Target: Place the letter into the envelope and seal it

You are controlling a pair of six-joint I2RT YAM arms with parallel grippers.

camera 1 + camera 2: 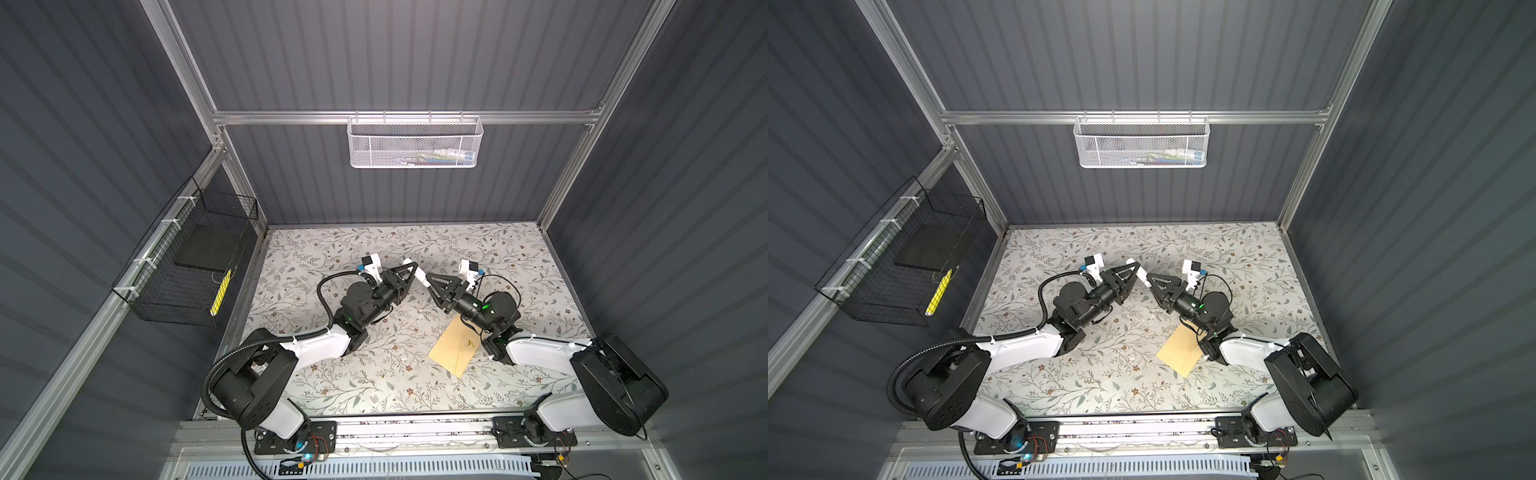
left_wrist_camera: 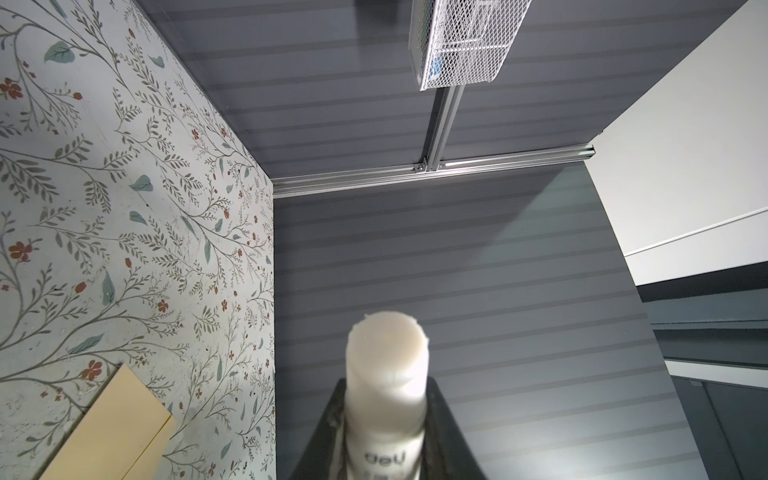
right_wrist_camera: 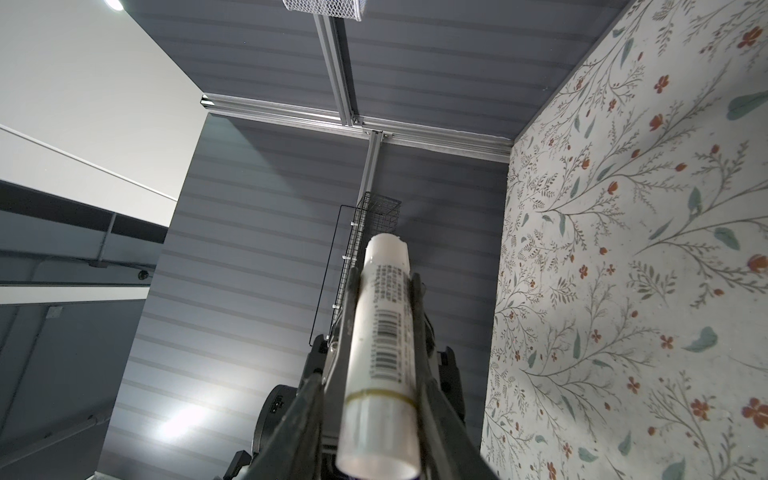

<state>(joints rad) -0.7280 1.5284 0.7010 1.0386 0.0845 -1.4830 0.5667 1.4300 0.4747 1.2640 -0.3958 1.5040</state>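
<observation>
A white glue stick hangs in mid-air over the middle of the floral table, between both grippers. My left gripper is shut on its body, and the ragged glue end sticks out past the fingers. My right gripper comes from the other side, its fingers closing on both sides of the barcoded stick. The tan envelope lies flat on the table, partly under the right arm, and it also shows in the left wrist view. The letter is not in view.
A white mesh basket hangs on the back wall. A black wire basket on the left wall holds a yellow item. Aluminium frame posts edge the floral table.
</observation>
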